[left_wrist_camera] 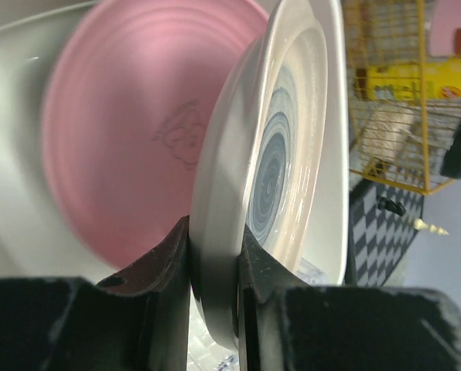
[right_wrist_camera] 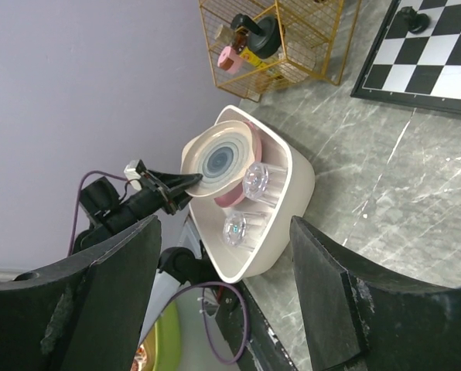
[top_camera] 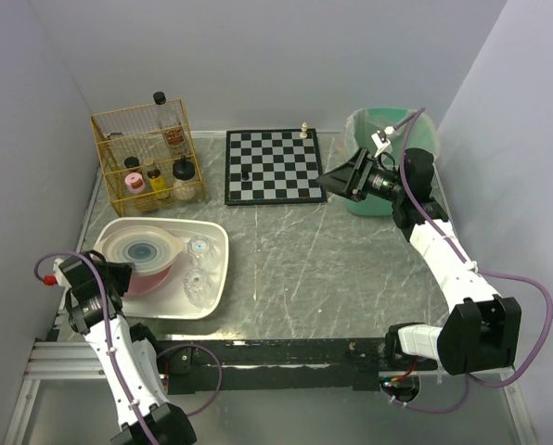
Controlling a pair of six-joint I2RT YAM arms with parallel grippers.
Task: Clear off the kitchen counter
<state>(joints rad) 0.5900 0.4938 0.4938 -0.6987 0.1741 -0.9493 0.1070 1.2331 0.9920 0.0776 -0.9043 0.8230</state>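
The grey marble kitchen counter (top_camera: 332, 269) carries a white tub (top_camera: 216, 278) at the left. My left gripper (top_camera: 111, 267) is shut on the near rim of a white plate with blue rings (top_camera: 147, 250), held tilted over a pink plate (top_camera: 147, 282) in the tub. In the left wrist view the rim (left_wrist_camera: 215, 232) sits clamped between my fingers (left_wrist_camera: 169, 263), with the pink plate (left_wrist_camera: 130, 147) behind. Two clear glasses (top_camera: 199, 247) (top_camera: 196, 283) lie in the tub. My right gripper (top_camera: 332, 178) is open and empty, raised above the counter near the chessboard's right edge.
A yellow wire rack (top_camera: 147, 153) with bottles and jars stands at the back left. A black-and-white chessboard (top_camera: 275, 167) with a white piece (top_camera: 303, 130) and a black piece (top_camera: 244, 173) lies at the back. A green bin (top_camera: 388, 139) stands at the back right.
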